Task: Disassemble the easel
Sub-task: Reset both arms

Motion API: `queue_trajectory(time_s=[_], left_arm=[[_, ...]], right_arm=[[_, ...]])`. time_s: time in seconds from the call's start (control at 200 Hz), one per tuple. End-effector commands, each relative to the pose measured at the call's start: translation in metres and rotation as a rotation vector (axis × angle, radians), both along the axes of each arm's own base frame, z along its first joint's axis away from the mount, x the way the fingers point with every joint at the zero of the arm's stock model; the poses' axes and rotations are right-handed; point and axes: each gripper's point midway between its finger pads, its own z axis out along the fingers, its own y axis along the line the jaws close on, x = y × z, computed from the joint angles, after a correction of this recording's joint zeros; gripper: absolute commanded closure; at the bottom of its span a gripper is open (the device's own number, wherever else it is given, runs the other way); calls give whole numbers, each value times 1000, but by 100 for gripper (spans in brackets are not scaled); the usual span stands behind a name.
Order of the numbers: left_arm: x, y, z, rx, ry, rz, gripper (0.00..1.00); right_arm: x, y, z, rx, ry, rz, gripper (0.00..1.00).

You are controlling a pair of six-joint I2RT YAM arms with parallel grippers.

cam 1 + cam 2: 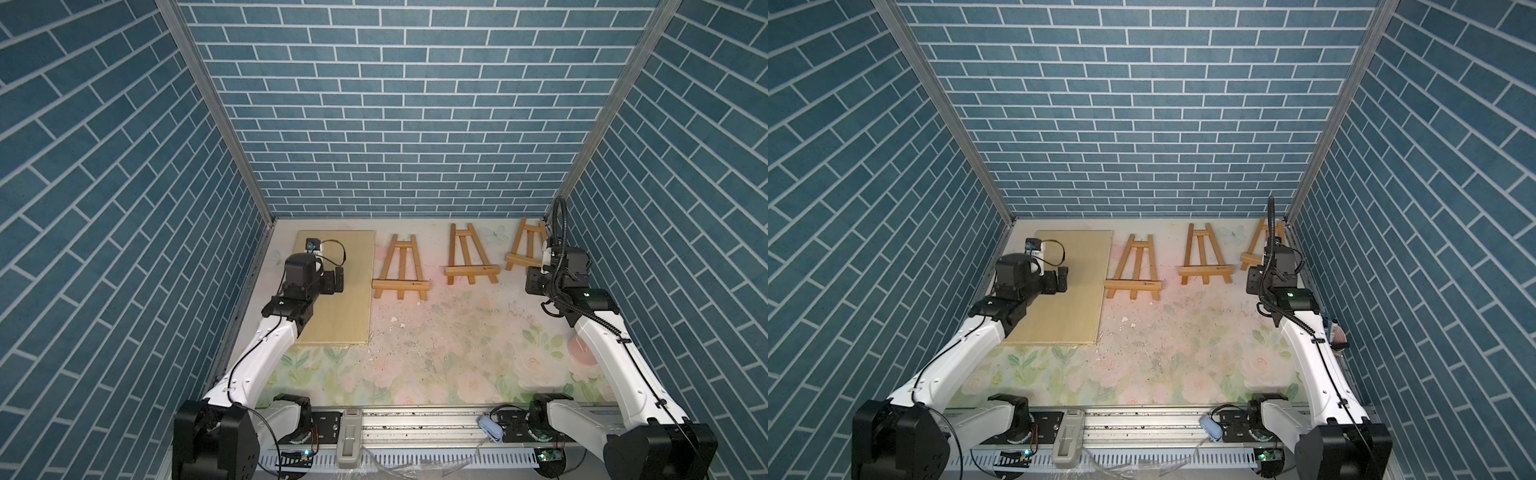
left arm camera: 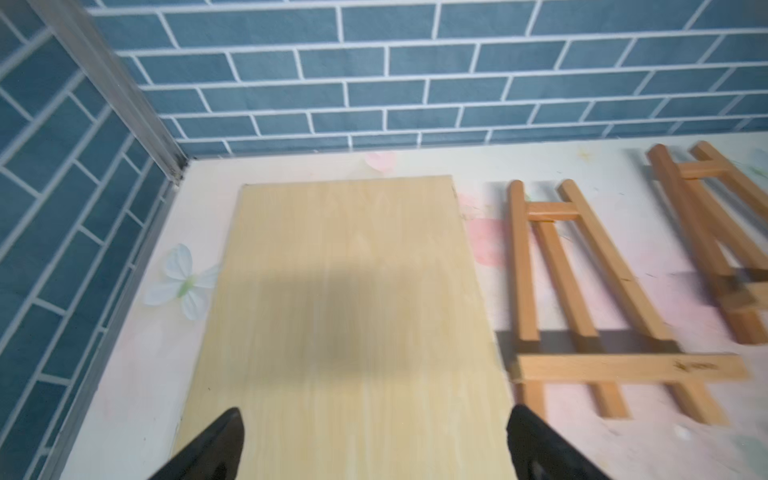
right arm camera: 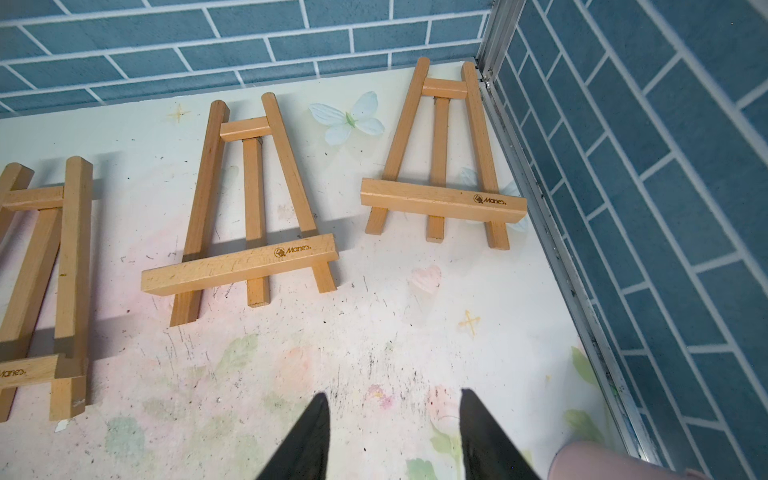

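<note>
Presently on the table: three easels, one board, two claws

1. Easel A (image 1: 401,284): wood, lying flat at 12 o'clock on the floral table (image 1: 436,357). Its ledge bar is toward the robot and its legs taper toward the back wall. In one piece.
2. Easel B (image 1: 471,271): same make, flat at 1 o'clock, apart from easel A. A printed mark shows on its ledge bar. In one piece.
3. Easel C (image 3: 442,199): flat at 2 o'clock in the far corner, just beside the side wall. Partly hidden by the right arm in both top views. In one piece.
4. Board (image 1: 345,299): pale wood, flat at 10 o'clock, its long edge just beside easel A.
5. Left gripper (image 2: 376,411): over the board at 10 o'clock, jaws spread wide with nothing between them. Wrist picture blurred.
6. Right gripper (image 3: 393,392): at 3 o'clock over bare table, short of easel C, jaws parted and empty.
</note>
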Motion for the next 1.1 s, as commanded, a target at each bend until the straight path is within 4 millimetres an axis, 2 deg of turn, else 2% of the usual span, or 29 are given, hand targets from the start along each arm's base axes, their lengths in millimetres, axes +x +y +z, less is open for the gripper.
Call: queue_trajectory(time_s=[0.0, 0.14, 0.305, 0.45, 0.505, 0.68, 0.83, 0.94, 1.095], left_arm=[[11, 39, 19, 18, -270, 152, 0], [5, 58, -14, 8, -287, 209, 0], [12, 58, -43, 76, -201, 179, 1], [23, 57, -60, 69, -231, 171, 1], [29, 56, -77, 70, -201, 164, 1], [30, 57, -78, 88, -185, 181, 1], [31, 53, -77, 109, -195, 171, 1], [35, 42, -78, 103, -179, 101, 0], [35, 42, -79, 104, -178, 98, 1]], right_arm=[[4, -4, -1, 26, -14, -45, 49], [8, -4, -4, 26, 4, -45, 49], [12, -6, -10, 14, 25, -53, 49], [13, -9, -19, 5, 42, -70, 49], [14, -11, -21, -3, 43, -77, 49], [14, -22, -32, -78, 5, -88, 49], [25, -30, -56, -170, -100, -45, 45], [33, -34, -73, -129, -184, -50, 44], [42, -29, -89, -45, -318, -29, 44]])
